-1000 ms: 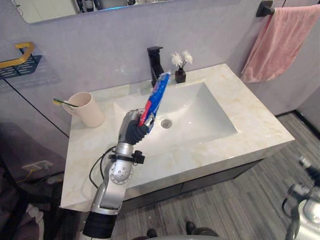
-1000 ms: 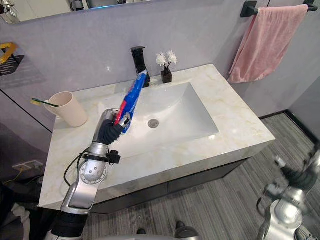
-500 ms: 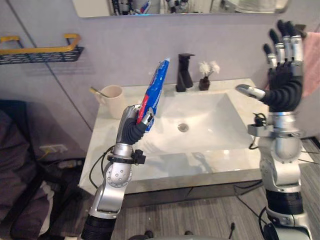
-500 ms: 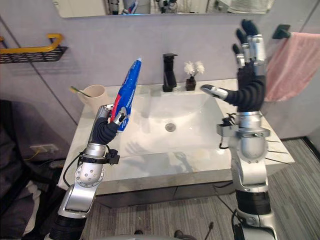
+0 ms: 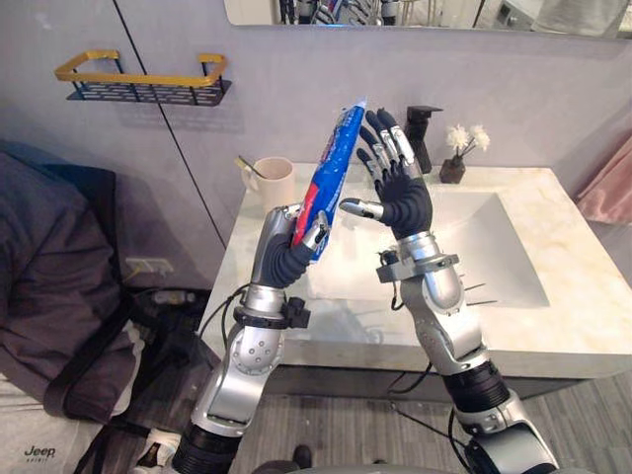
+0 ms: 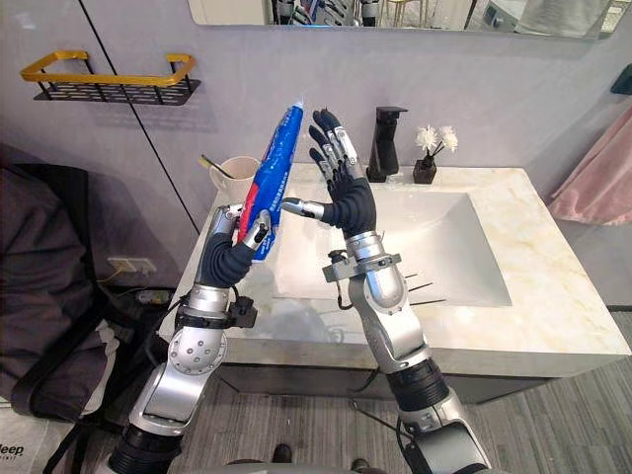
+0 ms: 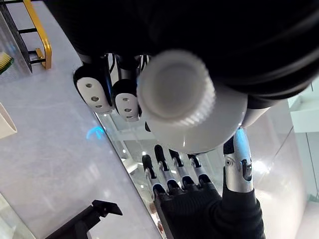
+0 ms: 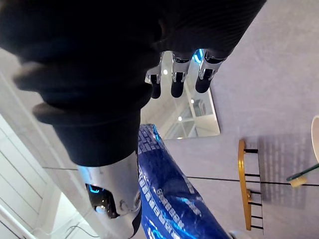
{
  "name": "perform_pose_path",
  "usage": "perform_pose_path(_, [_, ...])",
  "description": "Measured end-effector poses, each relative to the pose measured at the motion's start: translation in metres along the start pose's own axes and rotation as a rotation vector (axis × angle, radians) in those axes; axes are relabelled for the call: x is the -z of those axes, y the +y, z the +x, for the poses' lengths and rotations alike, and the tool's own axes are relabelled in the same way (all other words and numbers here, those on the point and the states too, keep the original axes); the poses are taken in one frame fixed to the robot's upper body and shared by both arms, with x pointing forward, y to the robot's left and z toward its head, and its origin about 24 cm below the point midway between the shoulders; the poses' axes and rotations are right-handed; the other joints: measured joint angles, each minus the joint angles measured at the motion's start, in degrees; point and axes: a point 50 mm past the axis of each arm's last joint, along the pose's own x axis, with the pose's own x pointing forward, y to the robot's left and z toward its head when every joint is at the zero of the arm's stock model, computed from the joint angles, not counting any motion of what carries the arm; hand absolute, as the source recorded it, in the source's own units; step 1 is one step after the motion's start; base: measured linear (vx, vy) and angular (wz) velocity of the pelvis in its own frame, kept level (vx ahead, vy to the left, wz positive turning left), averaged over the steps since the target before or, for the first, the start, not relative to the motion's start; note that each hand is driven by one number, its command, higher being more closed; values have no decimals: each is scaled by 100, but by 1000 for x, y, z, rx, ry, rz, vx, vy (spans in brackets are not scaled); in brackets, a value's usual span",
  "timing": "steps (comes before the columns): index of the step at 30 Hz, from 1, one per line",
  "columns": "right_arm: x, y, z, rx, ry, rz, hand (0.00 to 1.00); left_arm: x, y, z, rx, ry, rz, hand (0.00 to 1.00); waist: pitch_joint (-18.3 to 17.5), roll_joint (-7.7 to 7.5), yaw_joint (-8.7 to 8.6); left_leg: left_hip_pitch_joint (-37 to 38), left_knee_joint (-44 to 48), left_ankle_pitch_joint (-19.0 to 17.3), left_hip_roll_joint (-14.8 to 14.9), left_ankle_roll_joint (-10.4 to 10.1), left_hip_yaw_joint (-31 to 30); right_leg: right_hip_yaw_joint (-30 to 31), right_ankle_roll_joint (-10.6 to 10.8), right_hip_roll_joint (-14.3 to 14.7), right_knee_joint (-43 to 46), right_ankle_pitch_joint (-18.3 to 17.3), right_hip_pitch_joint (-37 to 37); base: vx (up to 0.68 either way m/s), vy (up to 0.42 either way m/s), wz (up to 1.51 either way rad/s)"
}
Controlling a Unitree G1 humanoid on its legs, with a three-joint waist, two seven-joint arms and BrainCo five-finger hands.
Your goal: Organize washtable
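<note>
The left hand (image 5: 286,259) grips the toothpaste tube (image 5: 334,168) upright; the right hand (image 5: 400,193), fingers spread beside it, probably must close on it next.

Pale marble washstand surface with a sunken white basin, set against a grey wall.

The surface (image 6: 553,286) is cream stone with faint tan veins. A rectangular white basin (image 6: 449,252) is sunk into its middle. At the back left corner a beige cup (image 6: 233,181) stands upright, and a toothbrush (image 6: 207,162) leans out of it toward the left. Behind the basin, close to the wall, a black faucet (image 6: 381,148) rises. Just beside it to the right sits a small dark vase (image 6: 425,173) holding white flowers (image 6: 434,138). Below, the floor (image 6: 553,425) is grey planking, and a black chair draped with dark fabric stands on it to the left of the surface.
</note>
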Motion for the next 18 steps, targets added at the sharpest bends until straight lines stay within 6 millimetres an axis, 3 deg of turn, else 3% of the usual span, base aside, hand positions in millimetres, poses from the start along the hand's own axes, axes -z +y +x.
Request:
perform_pose_path(5, [18, 7, 0, 25, 72, 141, 0, 5, -13, -3, 28, 34, -20, 100, -32, -54, -29, 59, -94, 53, -12, 5, -2, -1, 19, -13, -4, 16, 0, -36, -2, -1])
perform_pose_path(18, [34, 13, -2, 78, 145, 436, 0, 12, -33, -8, 96, 76, -36, 100, -79, -124, -28, 64, -167, 90, -22, 21, 54, 47, 28, -21, -38, 22, -35, -4, -5, -1])
